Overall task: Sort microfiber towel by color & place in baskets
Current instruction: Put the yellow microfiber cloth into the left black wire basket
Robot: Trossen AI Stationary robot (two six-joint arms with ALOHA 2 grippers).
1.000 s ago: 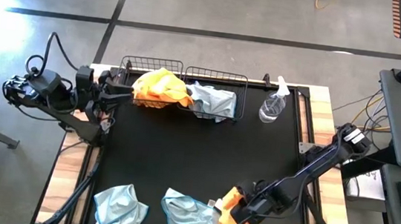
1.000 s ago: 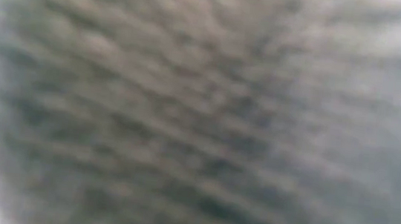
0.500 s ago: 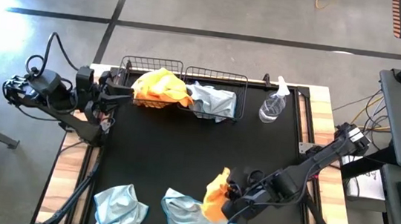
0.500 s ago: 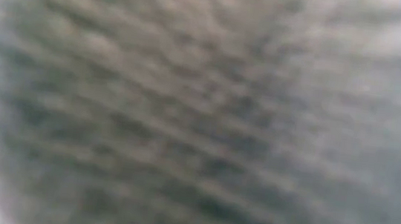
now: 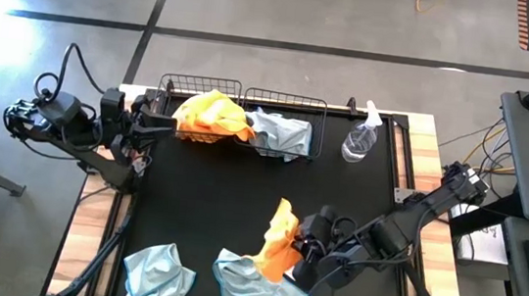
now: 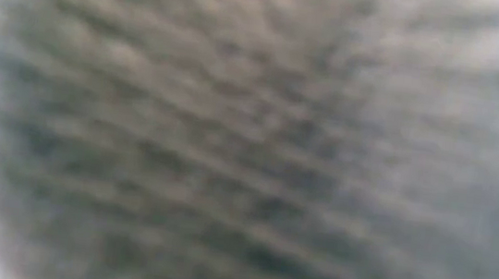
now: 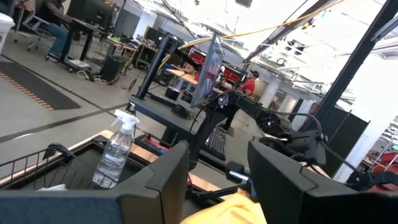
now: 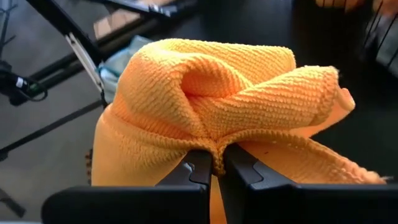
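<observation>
Your left gripper point(image 5: 171, 122) waits by the left basket point(image 5: 164, 91), which holds orange cloths, and its jaws are spread apart on nothing. The two blue cloths point(image 5: 158, 273) lie at the near desk edge. Your right gripper point(image 8: 214, 167) has its jaws pinched on the orange towel point(image 8: 217, 106), lifted so it can go to that basket.

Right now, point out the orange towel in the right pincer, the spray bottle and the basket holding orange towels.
orange towel point(image 8: 211, 99): right wrist view, bunched middle.
spray bottle point(image 5: 359, 143): high view, clear body.
basket point(image 5: 167, 87): high view, wire rim corner.
</observation>
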